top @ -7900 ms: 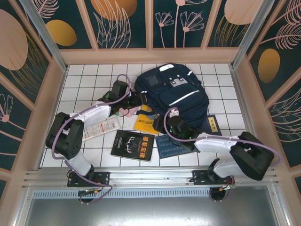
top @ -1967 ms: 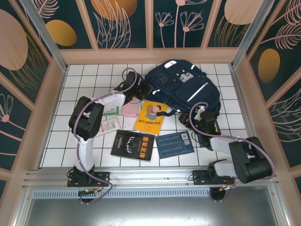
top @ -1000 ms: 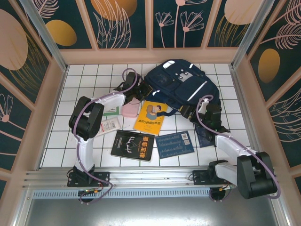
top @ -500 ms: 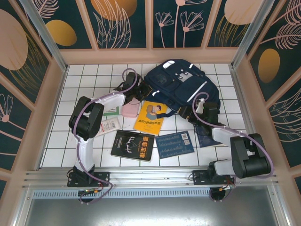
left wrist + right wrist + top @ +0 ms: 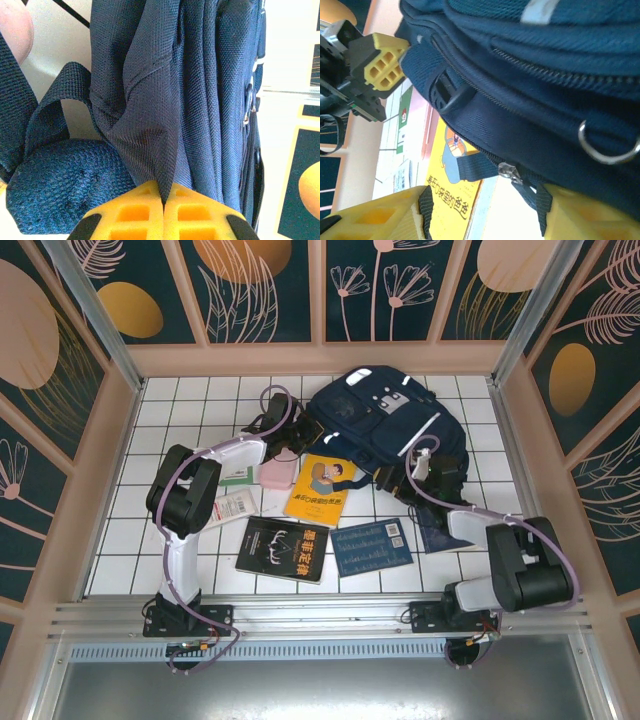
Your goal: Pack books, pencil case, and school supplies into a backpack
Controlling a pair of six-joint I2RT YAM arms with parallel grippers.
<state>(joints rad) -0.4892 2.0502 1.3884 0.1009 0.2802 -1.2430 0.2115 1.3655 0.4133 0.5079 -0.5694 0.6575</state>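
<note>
I am opening the large navy-blue fabric backpack (image 5: 385,425) at twelve o'clock. My left gripper (image 5: 164,200) clamps a fold of it; my right gripper (image 5: 485,200) stands apart before the small metal zipper pull (image 5: 509,171). Next, I judge: pinch and draw it.

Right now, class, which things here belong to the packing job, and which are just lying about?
Job: backpack, yellow book, black book, blue book, pink case, packet.
Just surroundings: tiled table, painted wall panels.
</note>
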